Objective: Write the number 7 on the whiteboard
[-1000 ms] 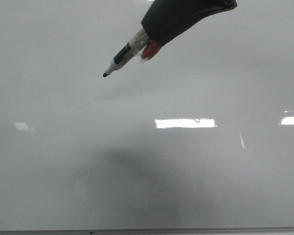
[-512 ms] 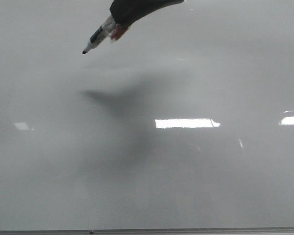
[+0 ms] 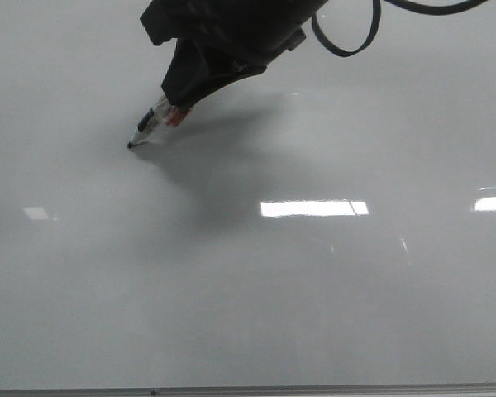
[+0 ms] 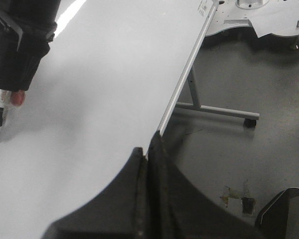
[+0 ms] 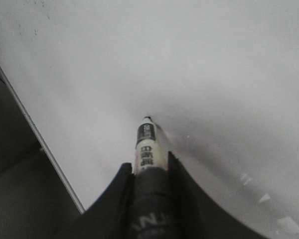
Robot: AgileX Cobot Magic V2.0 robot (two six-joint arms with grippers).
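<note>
The right claw (image 3: 175, 106) is clamped on the marker (image 3: 151, 126), tip at the whiteboard (image 3: 314, 289) far-left. No number 7 is visible. Risk: excess pressure may skid the tip. The left claw (image 4: 148, 149) is closed, empty.

Right gripper (image 3: 175, 112) grips marker (image 3: 151, 128) — tip on whiteboard (image 3: 314, 314).

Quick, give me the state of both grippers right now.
Left gripper: closed, holding nothing.
Right gripper: closed on a marker, tip down at the whiteboard.
</note>
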